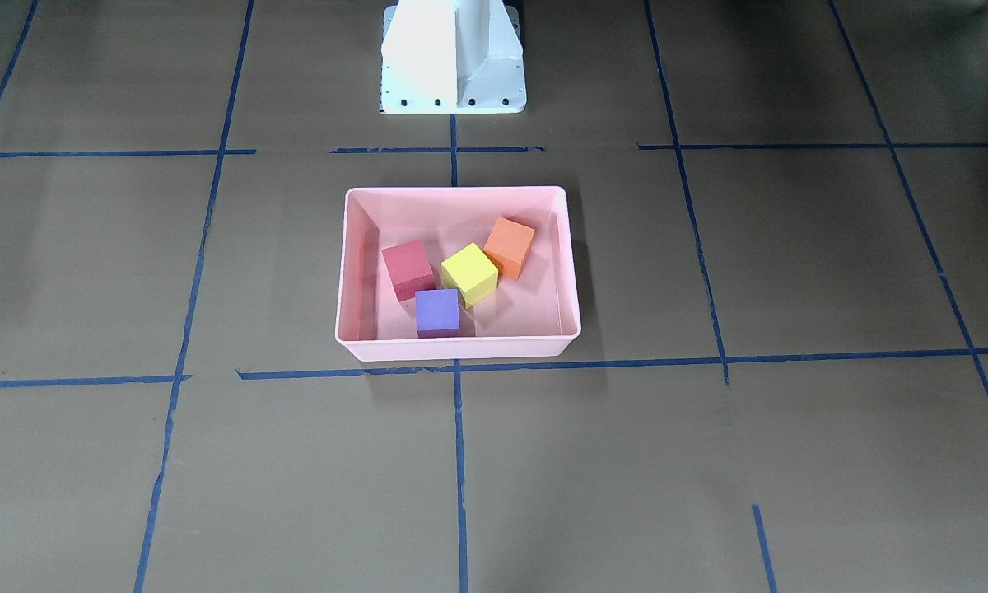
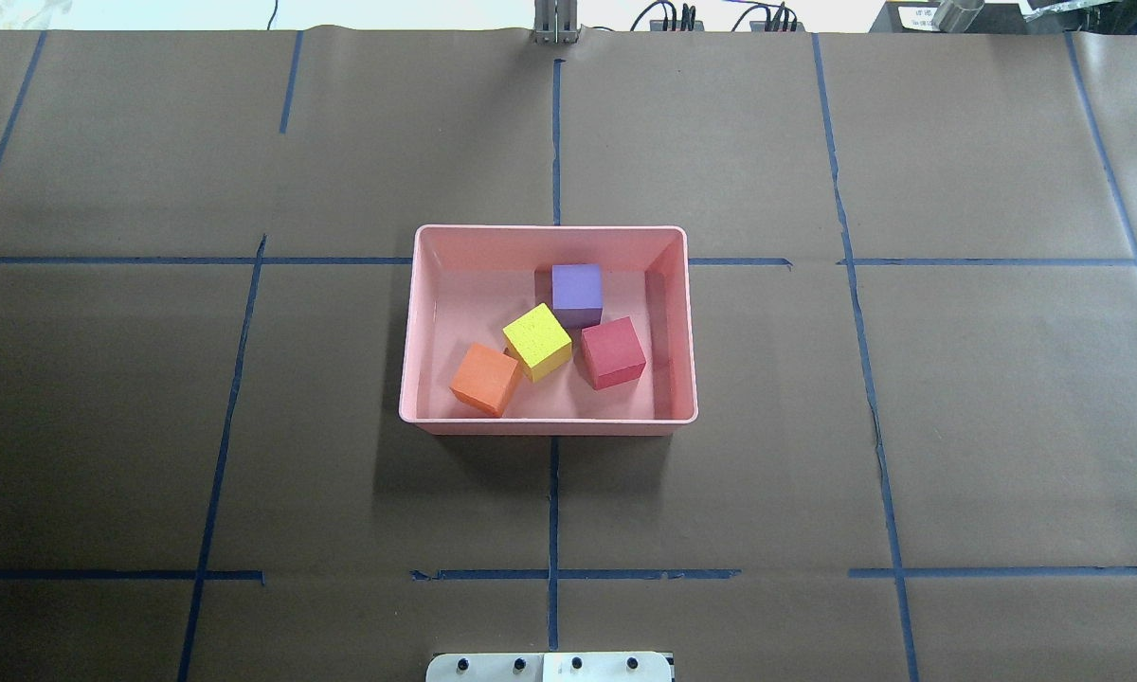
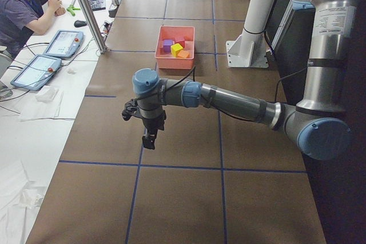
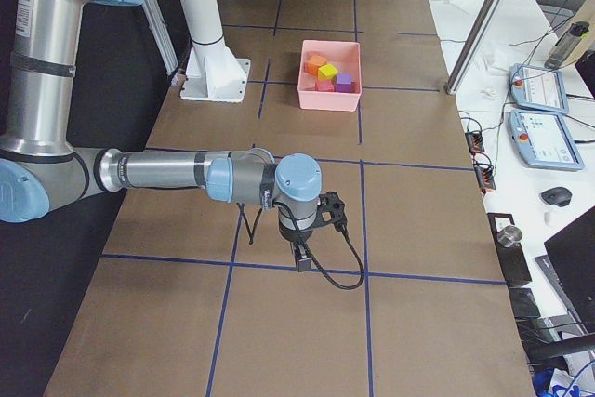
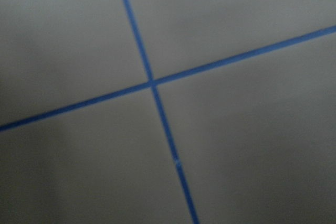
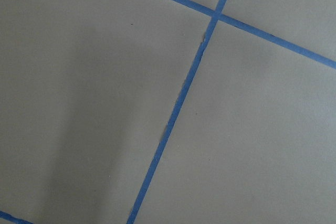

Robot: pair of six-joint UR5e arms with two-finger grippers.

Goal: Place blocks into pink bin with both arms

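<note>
all four blocks, red block point(image 2: 613, 352), purple block point(image 2: 576, 289), orange block point(image 2: 484, 377) and yellow-green block point(image 2: 536, 339), lie inside the pink bin point(image 2: 550, 426) at mid-bench point(image 2: 910, 426). the left claw point(image 3: 148, 140) and right claw point(image 4: 303, 261) hang well apart from it; the left is open, whether the right is open cannot be told.

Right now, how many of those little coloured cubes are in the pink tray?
4, all in the pink bin: purple block farthest from the robot, yellow-green block in the middle, orange block toward the robot's left, red block toward its right. None looks hidden.
</note>
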